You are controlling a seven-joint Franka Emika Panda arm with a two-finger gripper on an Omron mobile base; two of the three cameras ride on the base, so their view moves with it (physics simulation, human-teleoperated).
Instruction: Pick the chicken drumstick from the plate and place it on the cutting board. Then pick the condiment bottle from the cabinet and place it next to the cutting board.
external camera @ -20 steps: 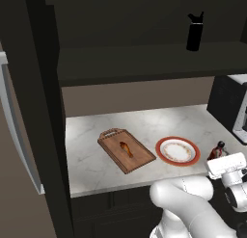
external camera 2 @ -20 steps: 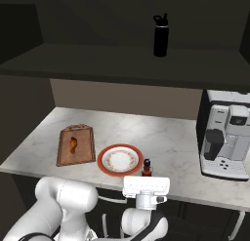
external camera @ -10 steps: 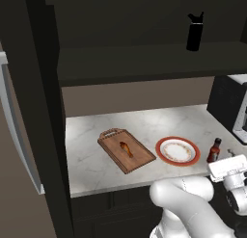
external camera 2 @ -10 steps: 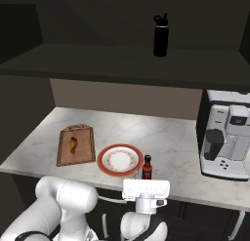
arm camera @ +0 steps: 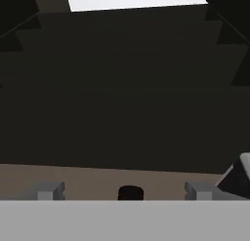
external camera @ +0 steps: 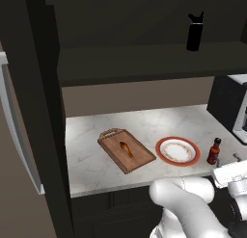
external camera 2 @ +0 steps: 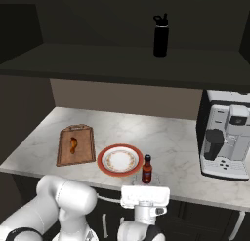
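The chicken drumstick lies on the wooden cutting board. Right of the board sits the red-rimmed plate, bare. The red condiment bottle stands upright on the counter just right of the plate, so the plate lies between it and the board. My gripper is open, one fingertip on each side of the bottle's dark cap, not touching it. Its white hand sits at the counter's front edge, just in front of the bottle. The dark cabinet shelf runs above.
A tall black bottle stands on the cabinet shelf. A coffee machine occupies the counter's right end. A dark vertical panel bounds the counter on the left. Bare marble lies behind the board and plate.
The jaws have opened and let go of the condiment bottle, which now stands alone on the counter. The hand has drawn back and down towards the counter's front edge.
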